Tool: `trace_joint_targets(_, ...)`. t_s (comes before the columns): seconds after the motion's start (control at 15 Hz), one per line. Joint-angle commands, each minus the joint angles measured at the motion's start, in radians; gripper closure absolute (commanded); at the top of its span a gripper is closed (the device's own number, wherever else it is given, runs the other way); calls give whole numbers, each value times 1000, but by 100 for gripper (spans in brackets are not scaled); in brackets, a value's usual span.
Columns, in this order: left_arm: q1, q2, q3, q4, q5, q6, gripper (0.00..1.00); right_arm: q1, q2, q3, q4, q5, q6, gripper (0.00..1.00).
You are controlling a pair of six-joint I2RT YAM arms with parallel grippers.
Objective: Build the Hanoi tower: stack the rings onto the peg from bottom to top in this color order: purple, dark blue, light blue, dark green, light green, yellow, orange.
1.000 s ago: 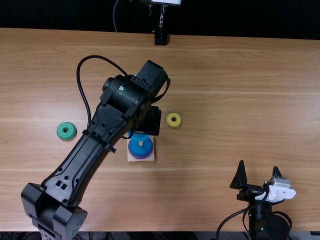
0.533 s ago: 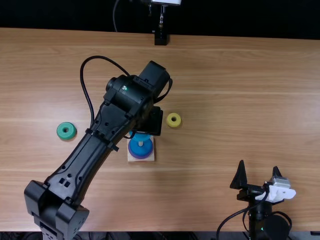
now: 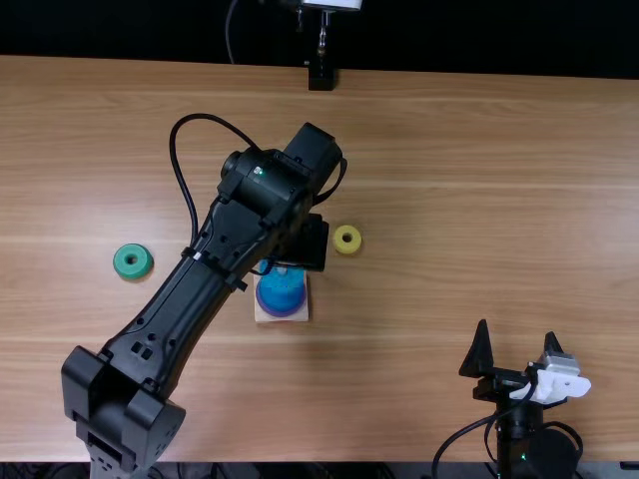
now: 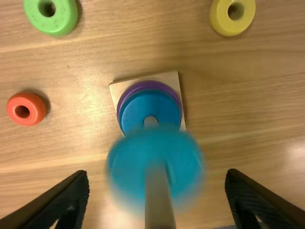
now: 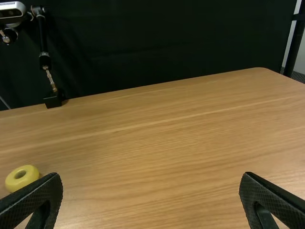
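In the top view my left gripper [image 3: 307, 246] is just behind the wooden base [image 3: 261, 315]. In the left wrist view it [image 4: 157, 202] stands open, with a finger on each side of the blurred light blue ring [image 4: 152, 152], gaps showing at both sides. That ring is above the dark blue ring [image 4: 143, 107], which lies on the purple ring [image 4: 121, 99]; it encircles the peg. In the top view my right gripper [image 3: 517, 344] is open near the front right, likewise in the right wrist view [image 5: 151, 195].
A dark green ring [image 3: 133, 261] lies on the left, a yellow ring [image 3: 346, 239] right of the base. The left wrist view has a light green ring [image 4: 66, 14] and an orange ring [image 4: 37, 100] on the table. A black stand [image 3: 321, 76] is at the far edge.
My left arm has shifted slightly to the right in the top view. The light blue ring has come down the peg, hiding its lower part, which showed before. The right arm has kept still.
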Motion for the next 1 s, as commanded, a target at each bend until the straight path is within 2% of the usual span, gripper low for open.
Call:
trace_joint_targets(0.0, 1, 0, -10, 4, 29, -3, 0, -7, -12, -14, -11, -2, 2, 0)
trace_joint_targets(0.07, 9, -6, -26, 10, 66, -5, 0, -4, -12, -14, -11, -2, 2, 0)
trace_joint_targets(0.2, 55, -8, -30, 51, 90, -3, 0, -7, -12, -15, -11, -2, 2, 0)
trace_joint_targets(0.27, 67, -17, -28, 89, 92, -3, 0, -7, -12, -14, -11, -2, 2, 0)
trace_joint_targets(0.33, 87, -38, -25, 128, 86, 2, 0, -7, -12, -15, -11, -2, 2, 0)
trace_joint_targets(0.53, 212, -89, -33, 172, 62, 6, 0, -7, -12, -14, -11, -2, 2, 0)
trace_joint_targets(0.6, 264, -115, -51, 172, 33, 6, 0, -7, -12, -15, -11, -2, 2, 0)
trace_joint_targets(0.67, 307, -136, -102, 172, -24, 8, 0, -4, -12, -14, -11, -2, 2, 0)
trace_joint_targets(0.73, 337, -159, -151, 172, -76, 44, 0, -7, -12, -14, -11, -2, 2, 0)
trace_joint_targets(0.8, 368, -181, -192, 178, -103, 138, 0, -7, -12, -15, -11, -2, 2, 0)
trace_joint_targets(0.87, 397, -185, -226, 209, -114, 232, 0, -4, -12, -15, -11, -2, 2, 0)
trace_joint_targets(0.93, 432, -187, -278, 270, -114, 333, 0, -7, -12, -14, -11, -2, 2, 0)
